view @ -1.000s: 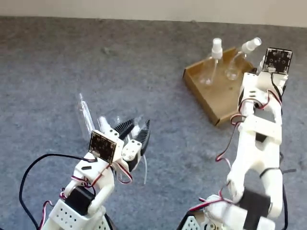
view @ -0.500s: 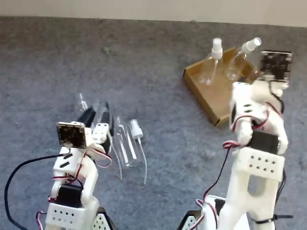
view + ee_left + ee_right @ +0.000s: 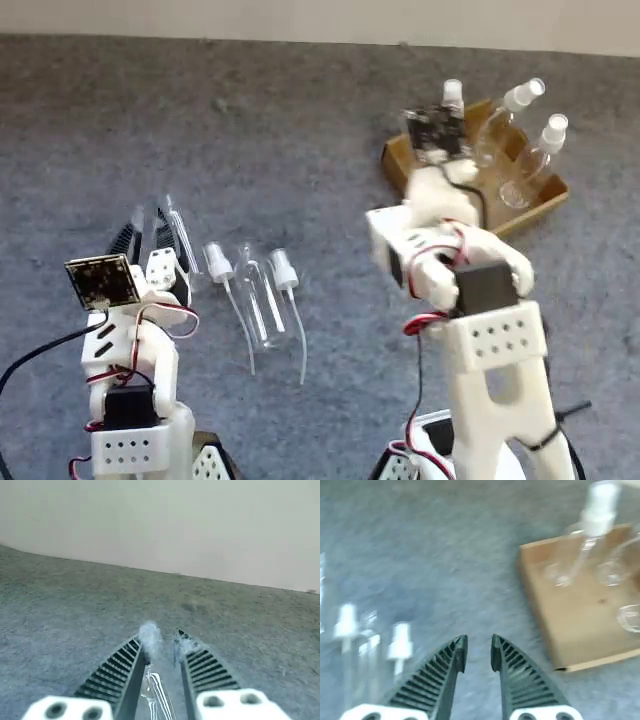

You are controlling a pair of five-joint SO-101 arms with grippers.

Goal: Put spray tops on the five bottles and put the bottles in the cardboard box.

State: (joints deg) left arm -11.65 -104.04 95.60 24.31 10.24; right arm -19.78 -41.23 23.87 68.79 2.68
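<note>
Brown cardboard box (image 3: 540, 200) far right on carpet (image 3: 320, 120), three capped bottles (image 3: 512, 110) upright or leaning inside. An uncapped bottle (image 3: 257, 300) lies flat between two loose spray tops (image 3: 283, 268). A fifth bottle (image 3: 151, 685), also uncapped, lies near left tool (image 3: 161, 637).

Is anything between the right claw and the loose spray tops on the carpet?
Nothing visible does. The right claw hangs nearly shut over bare grey carpet; the two white plastic spray tops lie farther off, a clear bottle lying between them. The brown cardboard box stands off to the other side.
</note>
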